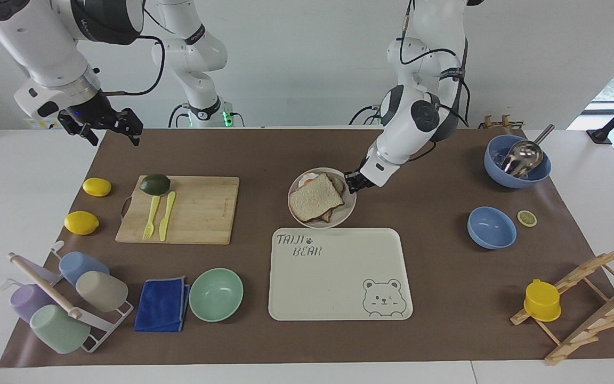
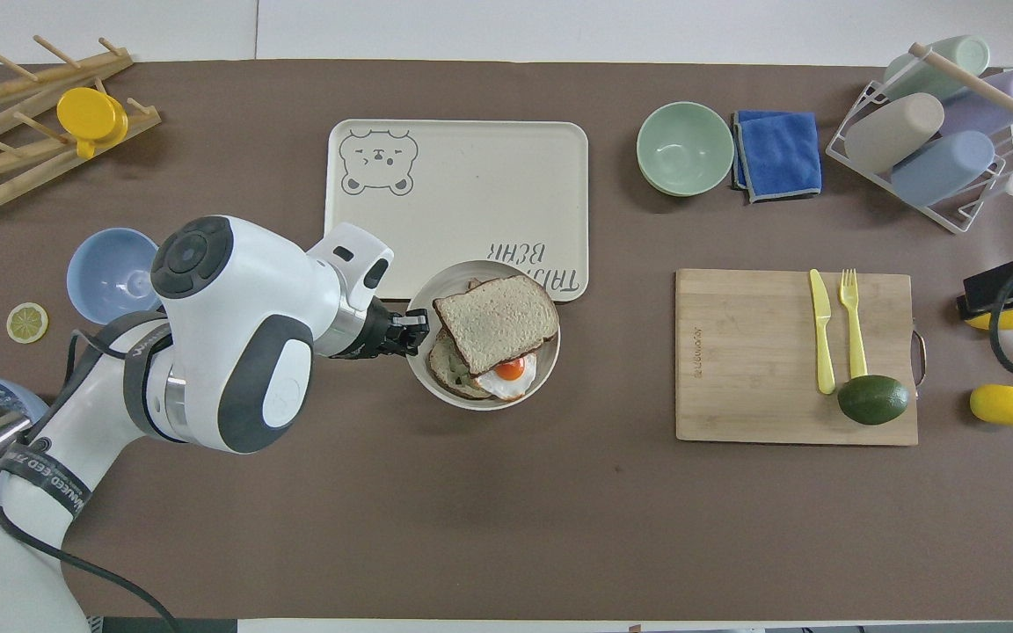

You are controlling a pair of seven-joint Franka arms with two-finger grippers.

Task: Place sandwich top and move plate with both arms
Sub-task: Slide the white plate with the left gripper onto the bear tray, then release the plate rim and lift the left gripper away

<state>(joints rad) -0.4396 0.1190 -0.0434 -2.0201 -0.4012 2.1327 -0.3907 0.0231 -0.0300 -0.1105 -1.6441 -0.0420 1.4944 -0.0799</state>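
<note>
The plate (image 1: 347,212) (image 2: 423,294) carries a bread slice with a fried egg (image 2: 509,369). The sandwich top (image 1: 315,198) (image 2: 496,321) lies askew over it, so the egg peeks out on the robots' side. My left gripper (image 1: 354,181) (image 2: 410,330) is shut on the plate's rim, on the side toward the left arm's end. The plate's edge overlaps the edge of the cream tray (image 1: 339,277) (image 2: 454,176) nearest the robots. My right gripper (image 1: 115,136) (image 2: 999,299) waits open, up over the mat's edge at the right arm's end, holding nothing.
A cutting board (image 1: 200,208) with an avocado, a fork and a knife lies toward the right arm's end, with two lemons (image 1: 81,222) beside it. A green bowl (image 1: 216,294), blue cloth and cup rack lie farther out. Blue bowls (image 1: 491,228) and a wooden rack (image 1: 584,304) stand at the left arm's end.
</note>
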